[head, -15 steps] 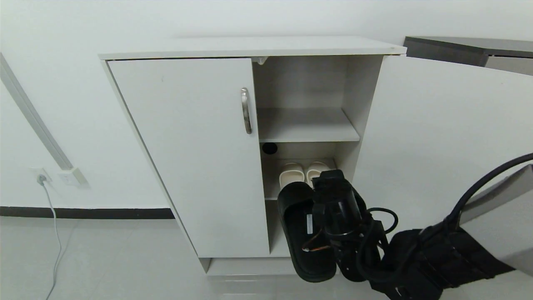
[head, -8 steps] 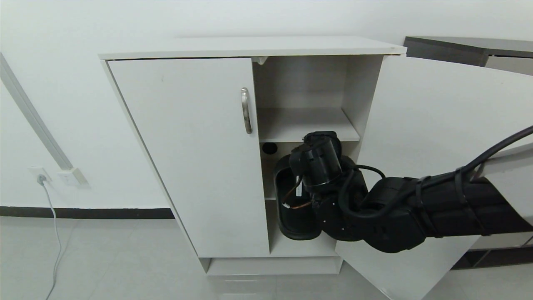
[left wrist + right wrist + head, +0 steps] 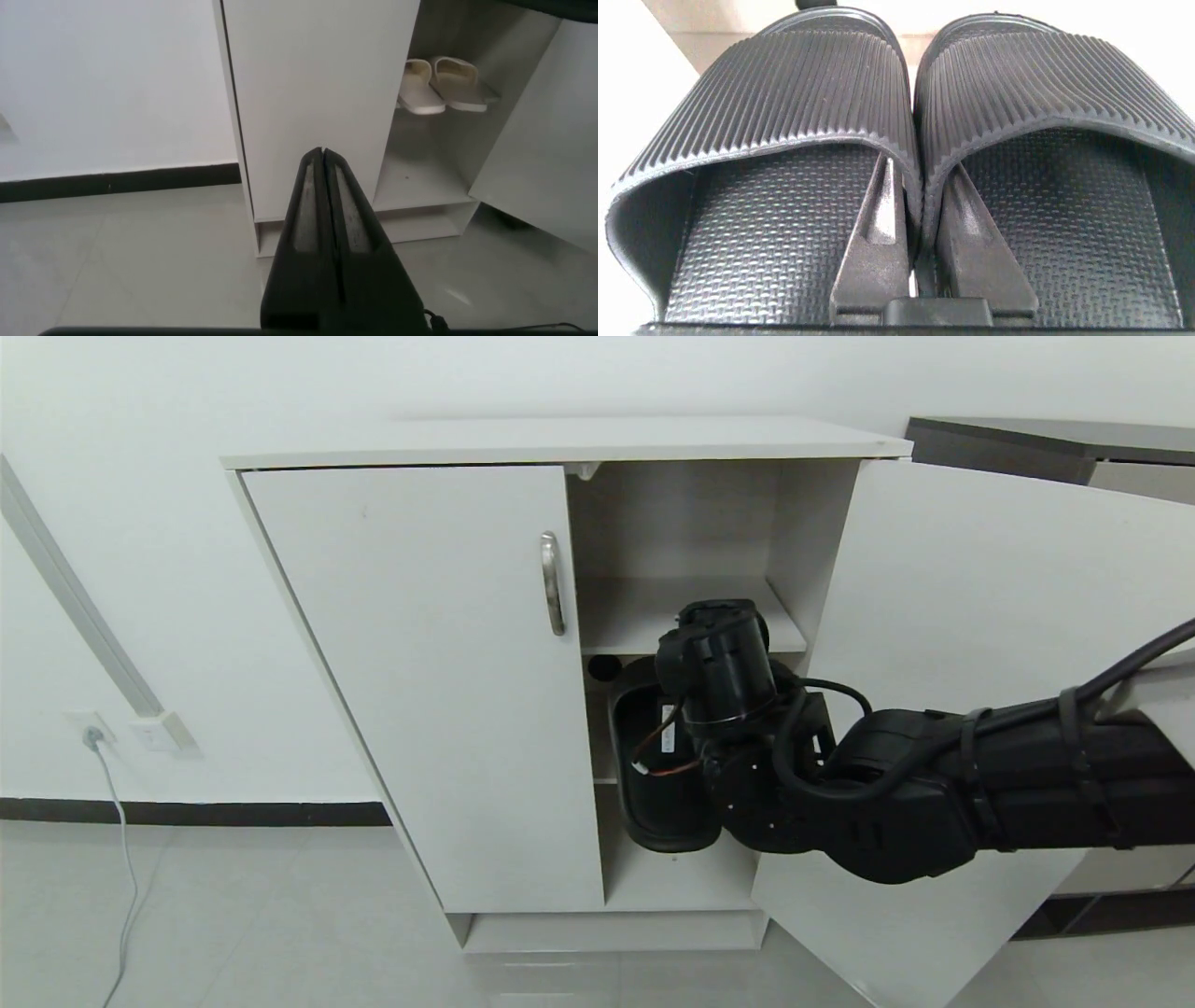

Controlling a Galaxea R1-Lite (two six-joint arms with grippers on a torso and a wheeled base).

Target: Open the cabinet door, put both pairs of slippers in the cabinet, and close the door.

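The white cabinet [image 3: 420, 681] has its right door [image 3: 971, 644] swung open and its left door shut. My right gripper [image 3: 918, 210] is shut on the pair of black slippers [image 3: 906, 131], pinching their two inner straps together. In the head view the black slippers [image 3: 653, 765] are held at the cabinet opening, in front of the middle shelf, with the right arm partly covering them. A pair of beige slippers [image 3: 447, 84] sits on the middle shelf. My left gripper [image 3: 323, 163] is shut and empty, low over the floor in front of the cabinet.
A metal handle [image 3: 552, 583] is on the shut left door. A grey cable [image 3: 121, 868] runs down from a wall socket at the left. The upper shelf [image 3: 681, 616] and bottom shelf [image 3: 420, 182] are bare. A grey unit [image 3: 1046, 443] stands behind the open door.
My right arm has lifted the black slippers from low near the floor up and forward into the cabinet opening, at middle-shelf height. They now hide the beige slippers in the head view.
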